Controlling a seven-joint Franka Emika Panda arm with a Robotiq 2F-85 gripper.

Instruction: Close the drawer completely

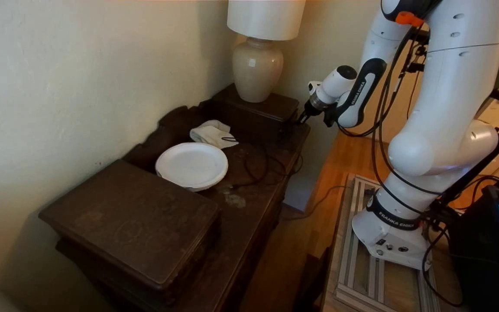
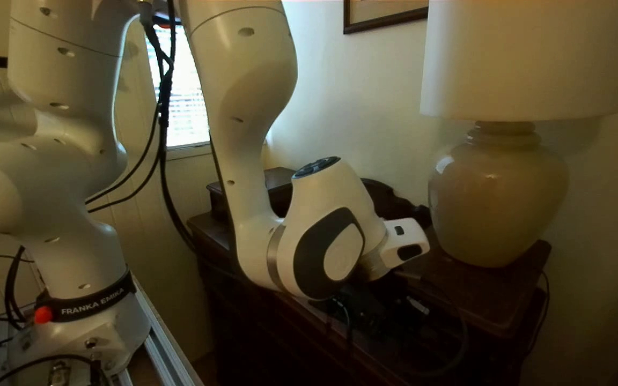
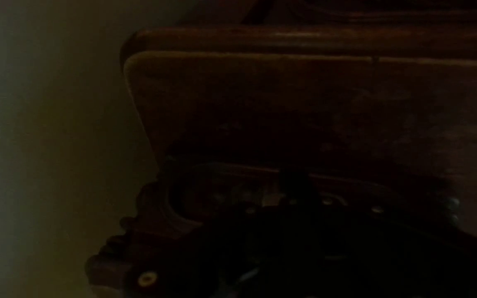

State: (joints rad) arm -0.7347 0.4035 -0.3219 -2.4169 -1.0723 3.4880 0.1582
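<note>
While the gripper [image 1: 302, 119] points at one end of the dark, worn wooden counter [image 1: 232, 242], a lamp [image 1: 258, 69] stands just above it on a raised box [image 1: 275, 108]. A white cloth [image 1: 212, 133] lies near the gripper, with a white plate [image 1: 191, 167] past it. Pale wall [image 1: 80, 65] rises beyond, wooden floor [image 1: 334, 160] shows below, and a bright window [image 2: 188, 102] sits well apart, behind the arm [image 1: 453, 99]. The drawer [image 3: 205, 192] seems right in front of the gripper, in the box beneath the lamp, though the wrist view is so murky that I cannot tell how far out it stands. The gripper's jaws are together. The lampshade [image 1: 267, 19] is cut off above. FRANKA EMIKA is printed on the black band [image 1: 394, 219] low on the arm in both exterior views, and again nearer the gripper.
</note>
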